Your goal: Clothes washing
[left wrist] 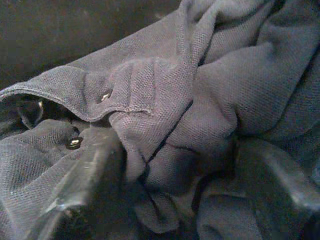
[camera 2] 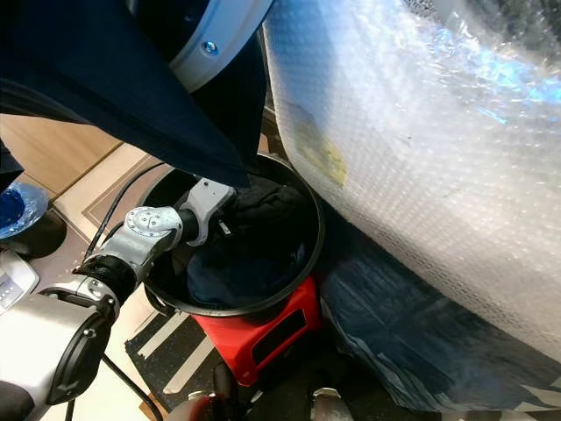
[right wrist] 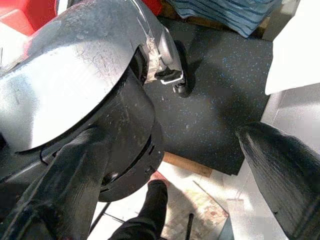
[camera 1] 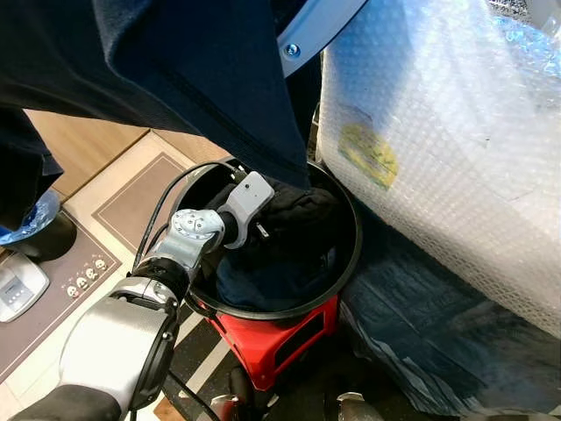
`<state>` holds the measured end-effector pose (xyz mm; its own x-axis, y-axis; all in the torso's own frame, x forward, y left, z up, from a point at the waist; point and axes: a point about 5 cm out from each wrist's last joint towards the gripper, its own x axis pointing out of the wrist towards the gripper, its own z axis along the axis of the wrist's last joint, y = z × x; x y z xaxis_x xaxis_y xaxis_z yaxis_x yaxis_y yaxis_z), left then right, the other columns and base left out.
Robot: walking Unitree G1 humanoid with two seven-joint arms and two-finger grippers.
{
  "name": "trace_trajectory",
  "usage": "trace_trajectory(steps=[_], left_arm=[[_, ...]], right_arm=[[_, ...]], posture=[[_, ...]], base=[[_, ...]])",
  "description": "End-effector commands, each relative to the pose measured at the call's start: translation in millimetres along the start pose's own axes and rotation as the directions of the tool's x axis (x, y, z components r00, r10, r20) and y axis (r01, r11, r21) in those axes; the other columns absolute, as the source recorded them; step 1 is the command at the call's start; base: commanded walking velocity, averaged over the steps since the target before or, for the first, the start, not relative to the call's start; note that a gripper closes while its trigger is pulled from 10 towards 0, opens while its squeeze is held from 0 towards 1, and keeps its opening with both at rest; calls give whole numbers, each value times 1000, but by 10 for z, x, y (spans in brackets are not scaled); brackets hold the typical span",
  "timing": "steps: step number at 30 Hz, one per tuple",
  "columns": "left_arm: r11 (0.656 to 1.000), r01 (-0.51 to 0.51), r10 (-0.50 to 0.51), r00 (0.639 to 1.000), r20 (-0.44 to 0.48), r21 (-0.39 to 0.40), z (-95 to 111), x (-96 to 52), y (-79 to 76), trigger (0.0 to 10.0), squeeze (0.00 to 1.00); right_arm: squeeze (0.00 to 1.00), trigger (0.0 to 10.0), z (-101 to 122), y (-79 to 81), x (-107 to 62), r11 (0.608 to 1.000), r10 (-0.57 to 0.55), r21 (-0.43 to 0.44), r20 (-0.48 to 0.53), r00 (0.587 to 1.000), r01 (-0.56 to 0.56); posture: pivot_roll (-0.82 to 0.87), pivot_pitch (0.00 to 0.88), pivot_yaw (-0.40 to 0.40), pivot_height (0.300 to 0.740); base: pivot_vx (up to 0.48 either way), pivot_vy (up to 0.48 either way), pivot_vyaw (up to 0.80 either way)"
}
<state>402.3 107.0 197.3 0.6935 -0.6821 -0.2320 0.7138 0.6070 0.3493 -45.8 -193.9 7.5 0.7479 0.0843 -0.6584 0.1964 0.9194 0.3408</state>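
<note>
Bubble wrap (camera 1: 447, 132) covers the biggest thing in front of you, a bulky wrapped shape on your right that leans over dark sheeting on the floor. Next in size is the dark navy cloth (camera 1: 175, 70) hanging across the top of the head views, close to the camera; what holds it up is hidden, so you can't say whether it is laundry already lifted or something else.

Below it sits the black basket (camera 1: 351, 263), round, resting on a red stand (camera 1: 272, 338). It holds a heap of dark clothes (camera 1: 289, 228), so the load is not yet out of the basket and no washer drum can be made out for certain; the white curved panel (camera 1: 311, 31) at the top may be part of one.

Your left tool (left wrist: 175, 165) is down inside the basket. In the left wrist view its fingers (left wrist: 87, 190) stand wide apart, with folds of a blue-grey knit shirt (left wrist: 200, 90) bunched between them. It looks like a grip being taken, not yet a firm hold.

Your right tool (right wrist: 185, 175) hangs idle with its fingers wide, over dark matting.

Judged from this, you're early: picking up, with loading and starting the wash all left.
</note>
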Motion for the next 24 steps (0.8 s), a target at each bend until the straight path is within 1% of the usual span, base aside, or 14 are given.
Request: trace_trajectory(steps=[1,10,24], left_arm=[[1000,21,-22,999,-42,-5,-117,-19,-36,0,0],[1000,27,-27,999,-44,0,-125,-40,-19,0,0],[1000,20,-19,999,-39,2,-117,-65,16,0,0]], right_arm=[[0,10000,-107,13,-98,999,-19,34,-51,999,20],[0,10000,-113,33,-104,999,-19,38,-52,998,21],[0,10000,-88,-3,-90,999,-26,31,-48,998,28]], posture=[[-327,497,79,740],[-329,492,78,740],[-339,476,68,740]], base=[[0,0,0],[0,0,0],[0,0,0]])
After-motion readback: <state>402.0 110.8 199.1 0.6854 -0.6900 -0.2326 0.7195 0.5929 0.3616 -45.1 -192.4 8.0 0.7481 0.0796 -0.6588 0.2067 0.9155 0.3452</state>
